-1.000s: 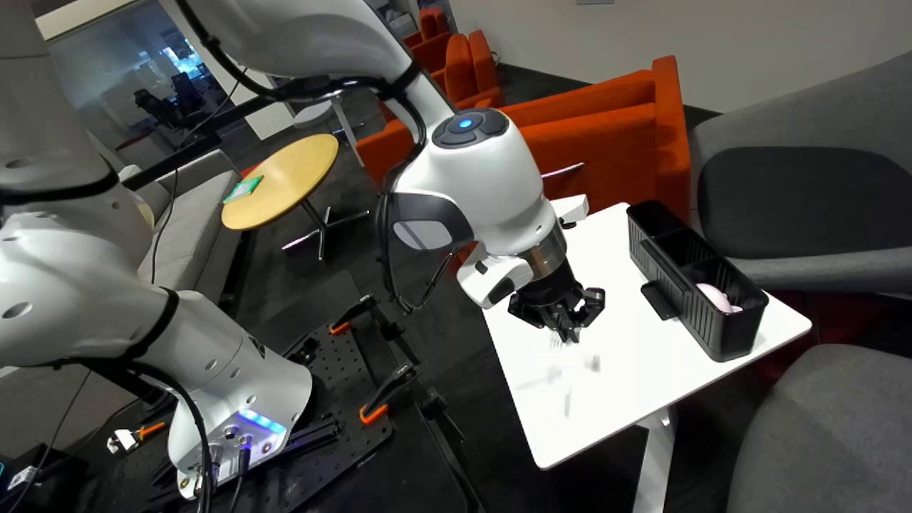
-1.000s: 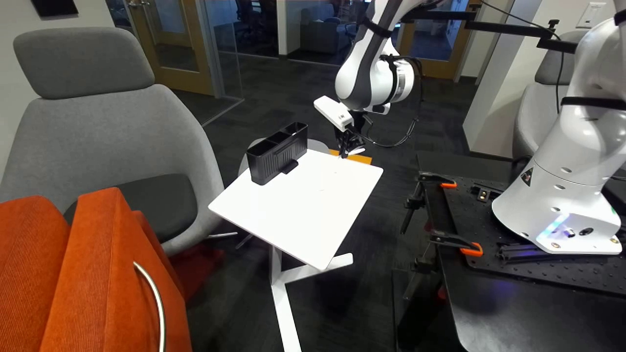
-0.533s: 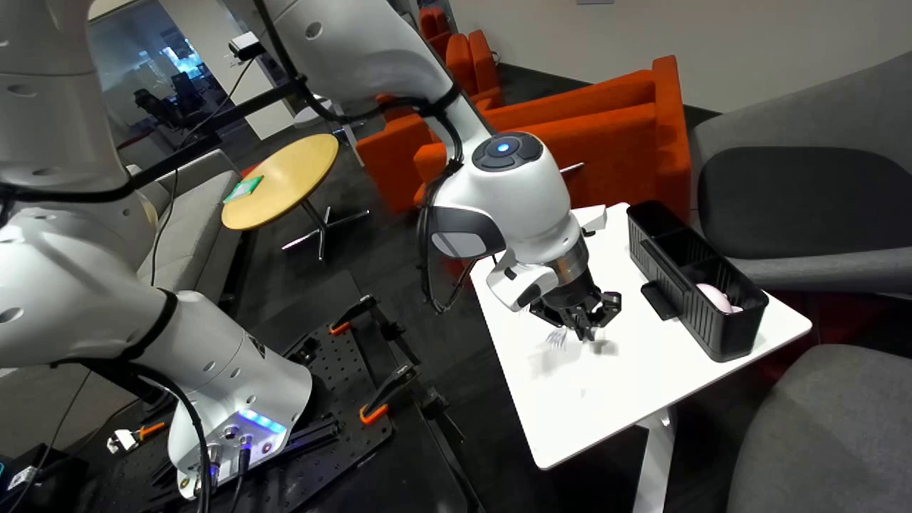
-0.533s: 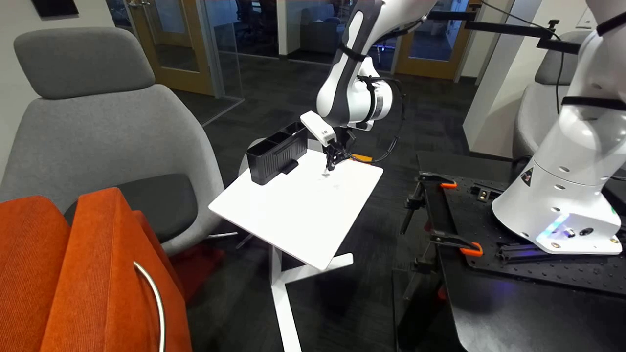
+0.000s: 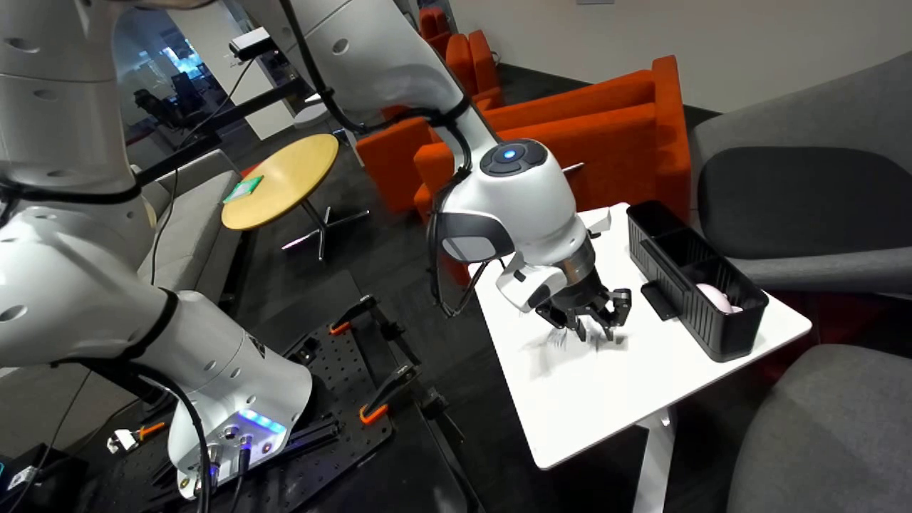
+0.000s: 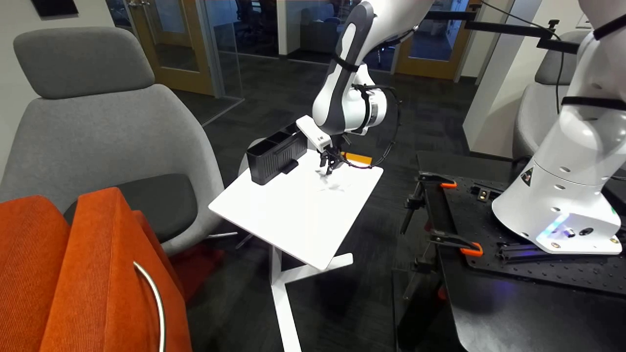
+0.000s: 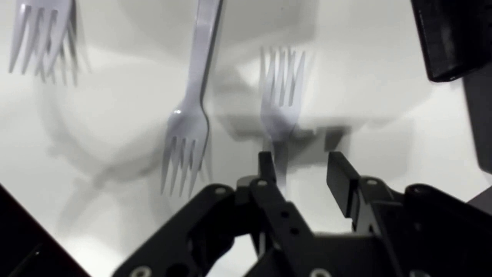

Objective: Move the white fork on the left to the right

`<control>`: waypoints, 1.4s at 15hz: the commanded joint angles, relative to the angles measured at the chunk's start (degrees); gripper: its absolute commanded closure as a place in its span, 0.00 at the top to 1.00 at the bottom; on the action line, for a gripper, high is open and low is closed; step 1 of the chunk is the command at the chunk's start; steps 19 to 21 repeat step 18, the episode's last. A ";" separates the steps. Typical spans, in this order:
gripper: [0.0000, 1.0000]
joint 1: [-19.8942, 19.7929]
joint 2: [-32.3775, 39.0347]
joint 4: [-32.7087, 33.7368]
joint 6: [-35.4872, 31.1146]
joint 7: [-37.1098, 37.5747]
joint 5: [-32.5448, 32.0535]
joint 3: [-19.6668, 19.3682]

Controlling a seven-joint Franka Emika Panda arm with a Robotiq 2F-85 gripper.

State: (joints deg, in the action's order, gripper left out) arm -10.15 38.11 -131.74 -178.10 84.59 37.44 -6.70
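Can make out the forks clearly only in the wrist view: a white fork (image 7: 282, 111) lying close to the gripper (image 7: 301, 161), tines pointing away, handle partly hidden by one finger; farther left, a middle fork (image 7: 188, 125) turned the opposite way, then a third fork (image 7: 46, 19) cropped at the upper left. Cannot tell for certain which to match to the task. Find the gripper spread, with white tabletop between its fingers. In both exterior views, get only faint traces of forks on the white table (image 5: 605, 427), set over dark carpet (image 6: 283, 98). Near one table edge, a black caddy (image 5: 684, 299), with a pale rounded thing (image 5: 714, 297) discernible inside only in an exterior view. Lose part of the tabletop behind the robot arm (image 5: 527, 199). Beyond, an orange seat (image 5: 627, 149), also partly covered by the arm, and a grey chair (image 6: 112, 127); farther off, in an exterior view, a round wooden table (image 5: 296, 171), and, in an exterior view, a wood-framed glass door (image 6: 425, 69).
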 commanded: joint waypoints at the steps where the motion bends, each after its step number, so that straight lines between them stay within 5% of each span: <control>1: 0.74 2.03 -9.33 -6.98 -5.24 -2.96 -1.05 -0.09; 5: 1.00 2.87 -21.36 -14.28 -6.61 -8.72 -2.79 1.49; 9: 1.00 7.76 -32.57 -20.97 -3.17 -11.23 -4.66 -2.92; 14: 1.00 12.48 -35.76 -23.56 2.42 -7.53 -15.38 -10.49; 15: 1.00 11.02 -33.61 -22.20 -0.23 -9.59 -11.86 -8.08; 21: 1.00 11.60 -33.88 -22.66 0.91 -8.77 -14.27 -9.61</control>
